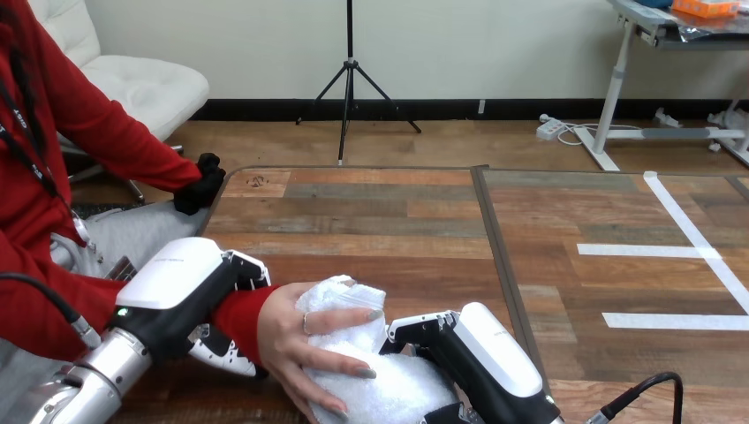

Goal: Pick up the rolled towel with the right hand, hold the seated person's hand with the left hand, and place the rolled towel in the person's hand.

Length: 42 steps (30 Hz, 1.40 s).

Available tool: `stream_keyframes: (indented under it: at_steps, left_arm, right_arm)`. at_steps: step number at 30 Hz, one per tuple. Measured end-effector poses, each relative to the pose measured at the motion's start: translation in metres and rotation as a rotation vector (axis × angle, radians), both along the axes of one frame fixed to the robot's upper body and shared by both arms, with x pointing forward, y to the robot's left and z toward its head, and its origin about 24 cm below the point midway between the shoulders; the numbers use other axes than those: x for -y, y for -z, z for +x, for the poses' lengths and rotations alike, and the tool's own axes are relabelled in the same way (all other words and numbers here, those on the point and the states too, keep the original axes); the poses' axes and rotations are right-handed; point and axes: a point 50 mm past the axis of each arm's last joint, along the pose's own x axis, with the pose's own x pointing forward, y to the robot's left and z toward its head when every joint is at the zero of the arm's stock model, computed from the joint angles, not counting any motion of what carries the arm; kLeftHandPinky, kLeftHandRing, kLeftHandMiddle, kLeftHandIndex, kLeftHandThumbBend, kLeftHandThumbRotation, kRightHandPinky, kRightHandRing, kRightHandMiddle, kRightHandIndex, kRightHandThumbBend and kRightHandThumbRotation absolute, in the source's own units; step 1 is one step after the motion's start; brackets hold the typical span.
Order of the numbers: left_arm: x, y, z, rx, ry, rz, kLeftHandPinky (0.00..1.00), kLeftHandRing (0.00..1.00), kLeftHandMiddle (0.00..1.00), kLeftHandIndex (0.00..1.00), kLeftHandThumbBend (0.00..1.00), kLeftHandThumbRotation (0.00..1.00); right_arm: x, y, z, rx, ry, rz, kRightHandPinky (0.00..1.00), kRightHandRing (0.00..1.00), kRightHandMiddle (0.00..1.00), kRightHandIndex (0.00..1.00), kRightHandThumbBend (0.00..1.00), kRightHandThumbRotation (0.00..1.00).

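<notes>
lying in person's hand (300,340): rolled towel (390,389)

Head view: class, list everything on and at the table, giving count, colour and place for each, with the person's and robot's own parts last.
table: one, brown wood, across the view.
tape lines: several, white, on the table's right part.
rolled towel: one, white, near edge, in the person's near hand.
person's near hand: one, red sleeve, fingers curled over the towel.
person's far hand: one, shows black, at the table's far left edge.
left hand: one, black and white, closed round the person's wrist.
right hand: one, black and white, fingers curled on the towel's right side.
</notes>
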Motion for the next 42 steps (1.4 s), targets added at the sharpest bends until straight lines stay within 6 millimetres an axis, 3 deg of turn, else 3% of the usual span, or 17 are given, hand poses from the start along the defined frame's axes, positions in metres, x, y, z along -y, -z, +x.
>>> stream_keyframes:
  at_steps: [18,36,42]
  left_arm:
    - [0.003,-0.002,0.007,0.032,-0.015,-0.03,0.33,0.35,0.4,0.42,0.9,0.0]
    - [0.006,-0.004,0.012,0.073,0.0,-0.036,0.38,0.4,0.44,0.47,0.9,0.11]
    - [0.006,-0.005,0.013,0.083,-0.004,-0.04,0.43,0.44,0.48,0.51,0.92,0.17]
  right_arm:
    - [0.001,-0.007,0.004,0.032,0.015,0.006,0.02,0.05,0.1,0.09,0.62,0.0]
    - [0.002,-0.01,0.006,0.055,0.034,0.01,0.02,0.06,0.11,0.1,0.66,0.0]
    - [0.001,-0.01,0.006,0.058,0.041,0.017,0.06,0.1,0.16,0.17,0.74,0.0]
